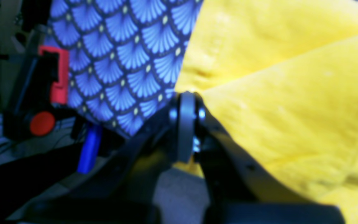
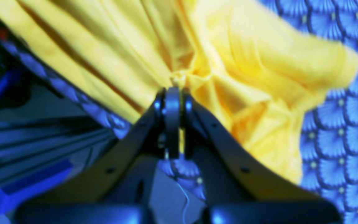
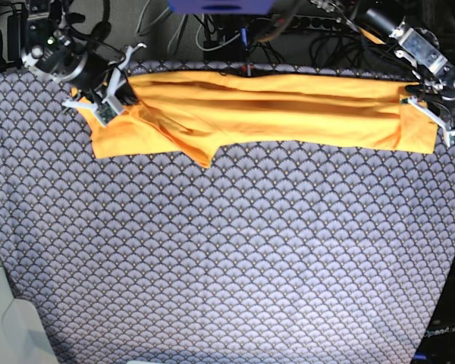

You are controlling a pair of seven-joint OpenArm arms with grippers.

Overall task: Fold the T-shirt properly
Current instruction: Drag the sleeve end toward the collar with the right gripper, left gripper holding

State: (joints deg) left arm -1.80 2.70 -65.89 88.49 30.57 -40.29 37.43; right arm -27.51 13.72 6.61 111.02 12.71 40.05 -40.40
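Observation:
The yellow-orange T-shirt [image 3: 273,110] lies stretched in a long band along the far edge of the table, one sleeve flap hanging toward me at its left. At the shirt's right end in the base view, my left gripper [image 3: 418,102] is shut on the fabric. Up close, its jaws [image 1: 186,95] pinch the edge of the T-shirt [image 1: 275,93]. My right gripper [image 3: 114,95] holds the left end. In its wrist view the jaws [image 2: 172,88] are shut on a bunched fold of the T-shirt [image 2: 244,62].
A blue-grey scallop-patterned cloth [image 3: 227,258] covers the table. Cables and dark equipment [image 3: 288,23] crowd the space behind the far edge. A black mount with red parts [image 1: 53,77] stands beside the table's edge. A pale object [image 3: 7,318] sits at the near left corner.

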